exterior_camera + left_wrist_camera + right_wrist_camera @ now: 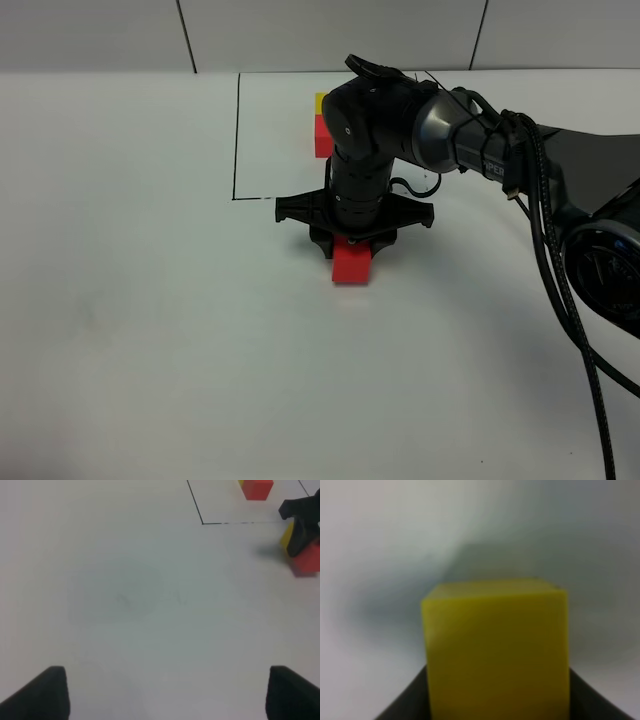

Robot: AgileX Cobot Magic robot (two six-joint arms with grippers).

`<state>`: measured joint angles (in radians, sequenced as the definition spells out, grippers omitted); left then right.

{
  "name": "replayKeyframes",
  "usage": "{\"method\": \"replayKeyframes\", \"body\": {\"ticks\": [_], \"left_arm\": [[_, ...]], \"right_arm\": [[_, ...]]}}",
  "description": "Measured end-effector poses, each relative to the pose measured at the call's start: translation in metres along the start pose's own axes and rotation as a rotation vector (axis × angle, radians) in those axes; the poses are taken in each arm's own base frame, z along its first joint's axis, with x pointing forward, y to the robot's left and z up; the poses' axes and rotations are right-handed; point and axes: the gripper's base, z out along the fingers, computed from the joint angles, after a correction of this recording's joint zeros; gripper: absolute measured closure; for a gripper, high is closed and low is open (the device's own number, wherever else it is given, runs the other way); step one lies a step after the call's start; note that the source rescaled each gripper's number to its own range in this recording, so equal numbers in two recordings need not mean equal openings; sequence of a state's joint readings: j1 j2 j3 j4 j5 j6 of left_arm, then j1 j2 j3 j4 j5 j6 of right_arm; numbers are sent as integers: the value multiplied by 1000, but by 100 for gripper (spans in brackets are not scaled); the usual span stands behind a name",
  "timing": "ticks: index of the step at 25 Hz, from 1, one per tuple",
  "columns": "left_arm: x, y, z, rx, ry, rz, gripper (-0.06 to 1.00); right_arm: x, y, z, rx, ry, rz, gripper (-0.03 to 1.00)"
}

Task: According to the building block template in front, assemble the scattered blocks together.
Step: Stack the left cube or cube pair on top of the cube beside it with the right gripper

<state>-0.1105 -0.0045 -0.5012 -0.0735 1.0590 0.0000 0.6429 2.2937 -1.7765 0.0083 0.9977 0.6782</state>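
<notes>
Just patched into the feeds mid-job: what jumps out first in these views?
The right gripper reaches across to the middle of the table, shut on the yellow cube that fills its wrist view, right beside the loose red cube. Behind it, the yellow-red template sits inside the black outline. The left gripper hangs open over bare table.
</notes>
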Motion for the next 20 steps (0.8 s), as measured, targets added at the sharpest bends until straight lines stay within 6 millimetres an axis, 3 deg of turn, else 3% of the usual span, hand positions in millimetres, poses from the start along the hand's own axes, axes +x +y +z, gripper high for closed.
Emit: {"method": "replayKeyframes", "body": {"ticks": [20], "left_arm": [[0,0,0,0,0,0,24]], "right_arm": [[-1,1,10,-14,-11,-7,95]]}}
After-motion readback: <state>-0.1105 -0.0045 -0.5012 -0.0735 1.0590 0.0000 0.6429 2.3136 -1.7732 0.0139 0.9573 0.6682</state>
